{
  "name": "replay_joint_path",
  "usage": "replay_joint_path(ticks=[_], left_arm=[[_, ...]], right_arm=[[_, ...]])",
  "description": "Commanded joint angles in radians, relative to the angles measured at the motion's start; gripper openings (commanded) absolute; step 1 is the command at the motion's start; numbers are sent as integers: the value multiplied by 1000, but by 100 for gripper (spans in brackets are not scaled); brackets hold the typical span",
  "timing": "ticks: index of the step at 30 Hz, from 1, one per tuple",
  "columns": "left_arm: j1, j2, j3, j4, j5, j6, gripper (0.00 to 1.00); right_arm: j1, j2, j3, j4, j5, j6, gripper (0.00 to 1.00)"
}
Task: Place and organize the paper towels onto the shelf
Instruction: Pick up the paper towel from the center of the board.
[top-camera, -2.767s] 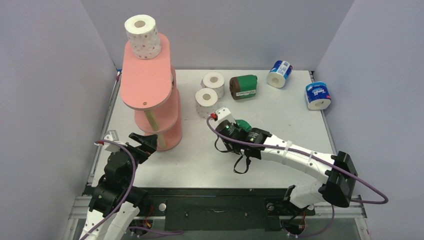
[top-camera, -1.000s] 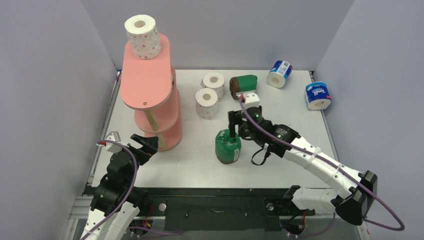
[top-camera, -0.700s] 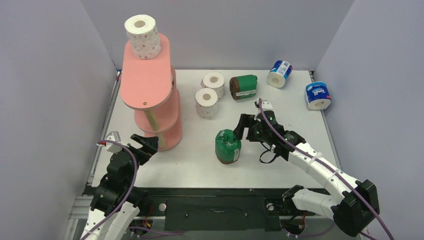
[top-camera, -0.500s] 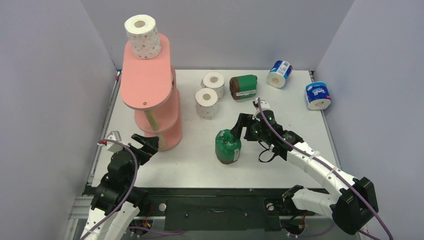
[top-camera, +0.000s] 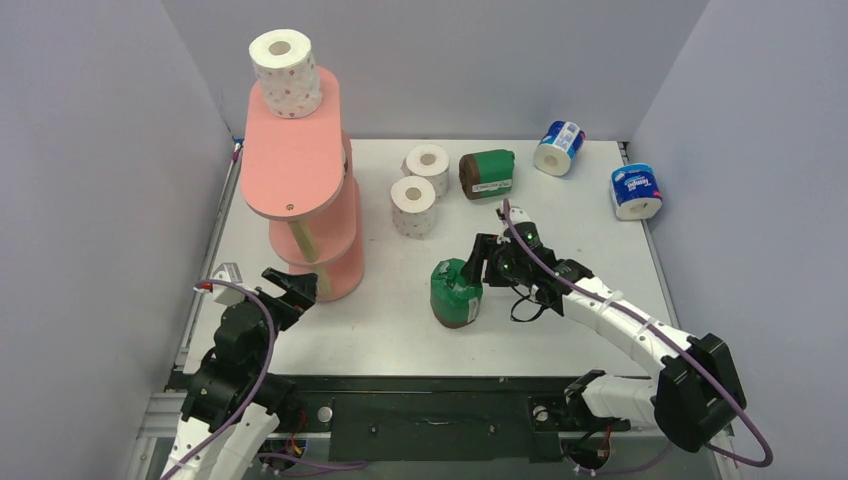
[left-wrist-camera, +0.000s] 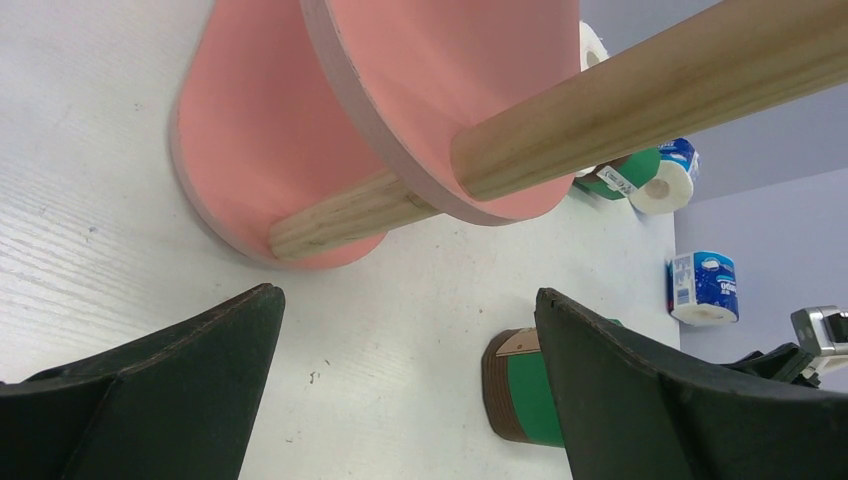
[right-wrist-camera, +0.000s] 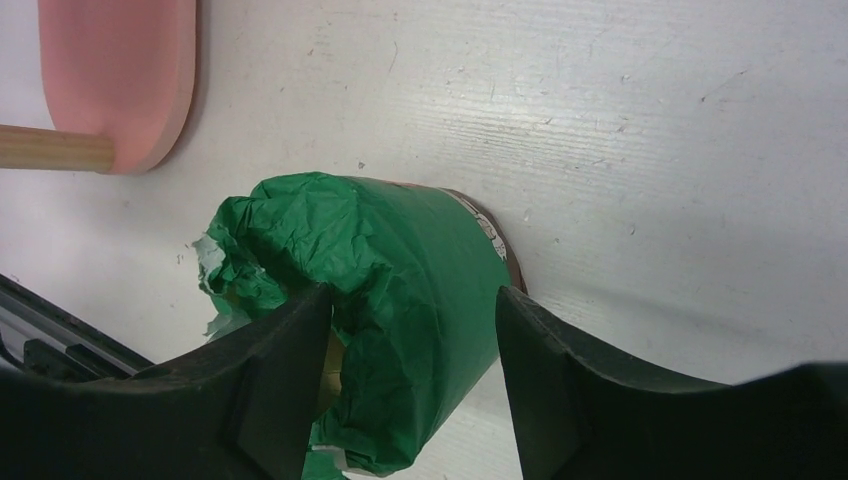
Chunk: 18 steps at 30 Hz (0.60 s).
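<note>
Stood the green-wrapped roll upright on the table right of the shelf, let go, now closing the right hand back around its crumpled top, grip uncertain, likely regrasping for shelving, with left hand gaping beside the shelf.

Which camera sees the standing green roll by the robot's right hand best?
The right wrist view: the green roll fills it, crinkled wrapper clear, between the fingers of the right gripper. The top external view shows it small but whole, upright on the table. The left wrist view catches only part, behind the left gripper.
</note>
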Motion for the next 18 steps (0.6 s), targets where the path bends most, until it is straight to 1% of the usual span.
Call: replay_joint_path(ticks=[1,7,13,16,18], left_arm=[[-6,-14,8,5,-10,-6,96],[-6,-17,-1,5,-4,-13,96],[-7,-23,-5,1,-6,-14,96],[-6,-28,-8,0,-5,-16,96],[-6,-28,-9,0,-5,-16,96]], right_arm=[[14,30,11,30,6,-26,57],[57,68,28,9,46,-45,56],[78,89,38,1,62,-52,58],[83,103,45,-6,67,-55,56],[87,115,47,-8,69,-55,53]])
